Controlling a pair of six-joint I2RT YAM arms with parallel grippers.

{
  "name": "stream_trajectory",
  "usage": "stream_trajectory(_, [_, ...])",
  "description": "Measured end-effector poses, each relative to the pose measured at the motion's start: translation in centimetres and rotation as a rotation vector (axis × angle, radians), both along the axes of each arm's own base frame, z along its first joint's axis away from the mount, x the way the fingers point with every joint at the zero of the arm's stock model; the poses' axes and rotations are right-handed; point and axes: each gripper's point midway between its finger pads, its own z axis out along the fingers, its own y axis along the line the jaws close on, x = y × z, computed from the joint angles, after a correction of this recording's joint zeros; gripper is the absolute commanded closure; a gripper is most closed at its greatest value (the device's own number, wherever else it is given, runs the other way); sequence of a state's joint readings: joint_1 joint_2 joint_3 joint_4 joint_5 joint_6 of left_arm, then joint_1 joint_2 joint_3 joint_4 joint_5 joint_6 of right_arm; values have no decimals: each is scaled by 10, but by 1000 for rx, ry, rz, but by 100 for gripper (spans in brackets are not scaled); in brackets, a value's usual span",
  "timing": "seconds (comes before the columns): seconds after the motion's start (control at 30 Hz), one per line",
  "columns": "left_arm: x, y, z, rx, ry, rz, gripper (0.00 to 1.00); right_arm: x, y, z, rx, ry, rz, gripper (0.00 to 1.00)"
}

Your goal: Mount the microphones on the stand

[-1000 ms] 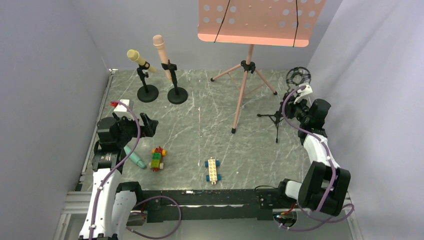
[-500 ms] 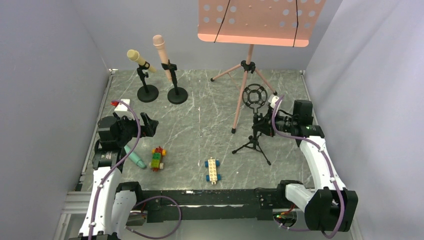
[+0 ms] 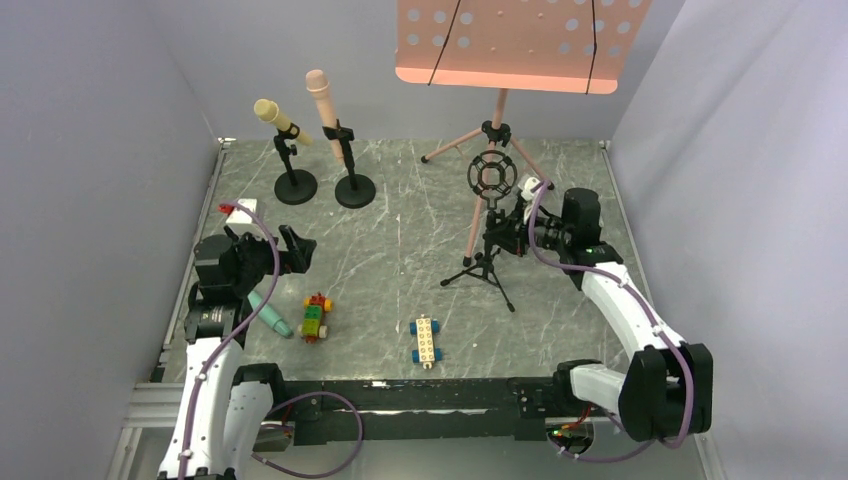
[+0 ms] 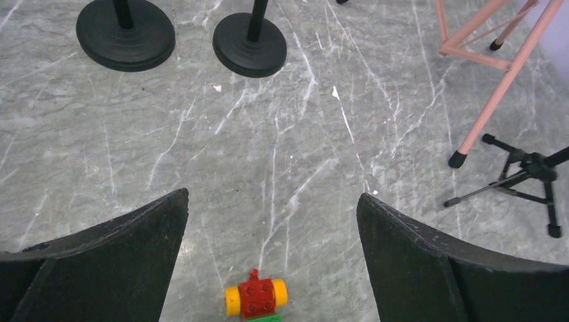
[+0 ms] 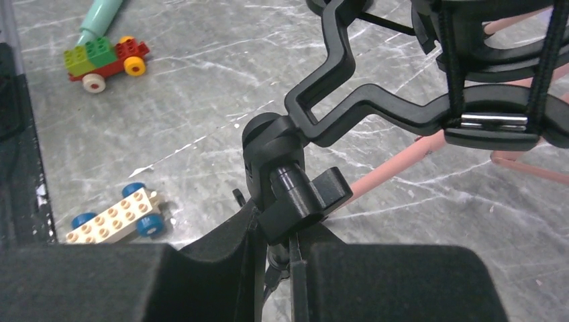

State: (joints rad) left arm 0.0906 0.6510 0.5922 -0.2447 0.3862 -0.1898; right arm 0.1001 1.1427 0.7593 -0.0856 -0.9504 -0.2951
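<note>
Gripping the stem of the black ring-topped tripod stand [image 5: 288,191], the right gripper [image 5: 274,258] appears clamped, a detail both its wrist view and the overhead view show. Overhead shows the smooth teal-green tapered microphone [image 3: 268,313] lying flat near the left gripper [image 4: 272,201], whose fingers stand spread.

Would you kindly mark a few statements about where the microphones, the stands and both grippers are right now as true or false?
1. The pink microphone sits in a round-base stand. True.
2. The teal-green microphone is clipped in the tripod stand. False: it lies on the table beside a brick car.
3. The right gripper has its fingers shut on the tripod stand. True.
4. The left gripper holds the brick car. False: its fingers are open, holding nothing.
</note>
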Motion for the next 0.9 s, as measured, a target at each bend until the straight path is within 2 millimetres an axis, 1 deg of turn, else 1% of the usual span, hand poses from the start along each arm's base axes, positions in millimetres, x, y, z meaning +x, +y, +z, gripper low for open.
stream_trajectory(0.07, [0,-1,2,-23,-5,4,1,7,5,-4,4,-11,-19,99])
stream_trajectory(0.13, [0,-4,1,-59,5,8,1,8,7,-11,2,-15,-31,96])
stream_trajectory(0.17, [0,-5,-1,-74,15,12,1,7,9,-14,3,-18,-26,93])
stream_trajectory(0.27, [1,-7,-7,-135,62,30,1,7,11,-15,5,-45,-25,82])
stream_trajectory(0.37, [-2,-8,-18,-195,147,59,1,6,10,-15,0,-63,-17,66])
stream_trajectory(0.43, [-4,-9,-23,-233,197,80,1,7,9,-17,-23,-94,-8,54])
stream_trajectory(0.57, [-8,-5,-26,-282,263,149,1,3,5,-23,-73,-115,21,31])
stream_trajectory(0.67, [-12,6,-36,-297,321,250,1,-6,1,-30,-98,-100,44,20])
stream_trajectory(0.7, [-14,10,-40,-298,337,283,1,-8,-1,-32,-104,-98,52,19])
stream_trajectory(0.8, [-21,30,-55,-271,391,426,1,-13,-6,-36,-131,-93,69,16])
stream_trajectory(0.83, [-23,35,-58,-266,396,457,1,-13,-7,-36,-141,-94,75,15])
stream_trajectory(0.9, [-24,52,-61,-264,390,547,1,-13,-10,-35,-169,-99,92,14])
